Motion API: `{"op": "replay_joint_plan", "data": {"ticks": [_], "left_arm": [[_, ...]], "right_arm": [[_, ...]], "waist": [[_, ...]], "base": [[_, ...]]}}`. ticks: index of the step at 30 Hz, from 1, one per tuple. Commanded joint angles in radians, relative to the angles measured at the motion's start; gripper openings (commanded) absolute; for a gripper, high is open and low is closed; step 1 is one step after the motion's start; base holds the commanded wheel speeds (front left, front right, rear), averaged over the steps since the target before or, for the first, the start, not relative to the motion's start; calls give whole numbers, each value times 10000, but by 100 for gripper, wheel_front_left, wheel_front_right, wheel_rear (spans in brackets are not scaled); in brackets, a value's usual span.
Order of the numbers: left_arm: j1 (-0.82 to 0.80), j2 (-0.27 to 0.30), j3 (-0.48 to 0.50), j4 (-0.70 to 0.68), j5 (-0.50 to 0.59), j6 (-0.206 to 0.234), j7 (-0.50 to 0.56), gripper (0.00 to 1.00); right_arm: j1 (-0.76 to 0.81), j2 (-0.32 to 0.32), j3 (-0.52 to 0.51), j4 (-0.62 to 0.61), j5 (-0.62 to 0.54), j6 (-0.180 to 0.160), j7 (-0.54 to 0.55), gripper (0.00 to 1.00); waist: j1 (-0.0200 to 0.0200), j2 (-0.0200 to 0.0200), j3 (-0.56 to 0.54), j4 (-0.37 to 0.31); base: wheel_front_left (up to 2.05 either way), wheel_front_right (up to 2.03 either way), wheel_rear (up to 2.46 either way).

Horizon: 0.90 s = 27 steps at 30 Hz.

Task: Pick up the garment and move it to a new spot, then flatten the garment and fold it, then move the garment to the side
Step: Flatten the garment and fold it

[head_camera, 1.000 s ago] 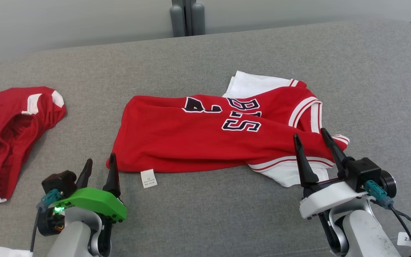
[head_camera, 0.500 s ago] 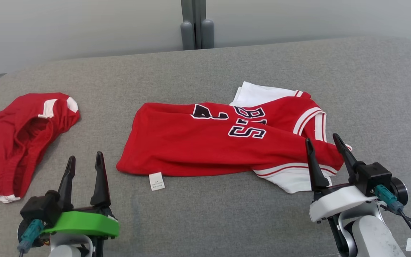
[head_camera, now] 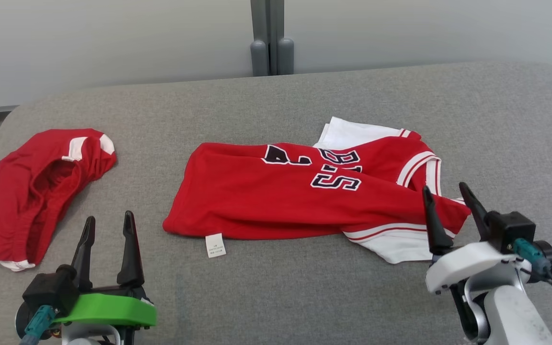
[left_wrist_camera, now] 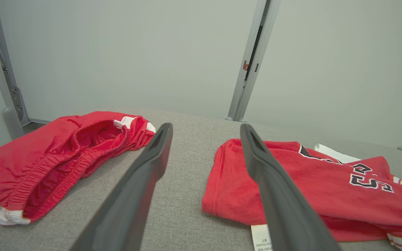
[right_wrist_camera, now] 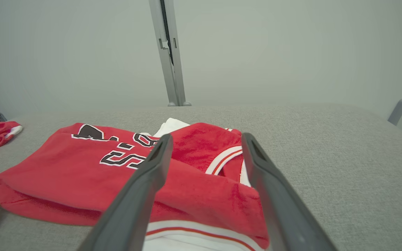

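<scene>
Jersey (head_camera: 257, 201), red with white trim, lies folded in the middle of the grey worktop (head_camera: 304, 287), its label (head_camera: 215, 245) at 6 o'clock. Red shorts (head_camera: 22, 191) sit well apart at 9 o'clock. Left end effector (head_camera: 109, 218) at 7 o'clock and right end effector (head_camera: 444, 188) at the jersey's 4 o'clock edge are both spread and grip nothing.

One red jersey (head_camera: 276, 196), one pair of red shorts (head_camera: 27, 196), one white label (head_camera: 215, 245), one grey worktop (head_camera: 304, 105).
</scene>
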<state>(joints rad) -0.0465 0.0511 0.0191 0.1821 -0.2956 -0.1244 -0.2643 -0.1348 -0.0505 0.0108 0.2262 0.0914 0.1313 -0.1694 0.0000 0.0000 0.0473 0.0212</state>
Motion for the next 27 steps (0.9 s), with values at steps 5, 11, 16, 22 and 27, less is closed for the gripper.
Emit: {"op": "replay_joint_plan", "data": {"ticks": [5, 11, 16, 22, 27], "left_arm": [[-177, -2, -157, -71, -82, -52, 0, 100], [-521, 3, -319, -114, -83, -62, 0, 100], [-931, 2, -474, -155, -57, -61, 0, 100], [-1307, 3, -588, -287, -21, -66, 0, 100], [-1520, 4, -714, -336, 8, -68, 0, 100]], "right_arm": [[-1337, -278, -606, 166, 679, -11, 1960, 100], [-3337, -871, -1161, 852, 985, -6, 5314, 100], [-4738, -1319, -1349, 2104, 1219, -3, 7474, 100], [-5696, -1592, -1606, 3343, 1021, -5, 8558, 100], [-6196, -1563, -1844, 4157, 1027, -5, 8616, 100]], "waist": [[0, 0, 434, -80], [0, 0, 1090, -4], [0, 0, 1757, 227], [0, 0, 2420, 479], [0, 0, 2810, 613]], "base": [[0, 0, 0], [0, 0, 0], [0, 0, 0], [0, 0, 0], [0, 0, 0]]}}
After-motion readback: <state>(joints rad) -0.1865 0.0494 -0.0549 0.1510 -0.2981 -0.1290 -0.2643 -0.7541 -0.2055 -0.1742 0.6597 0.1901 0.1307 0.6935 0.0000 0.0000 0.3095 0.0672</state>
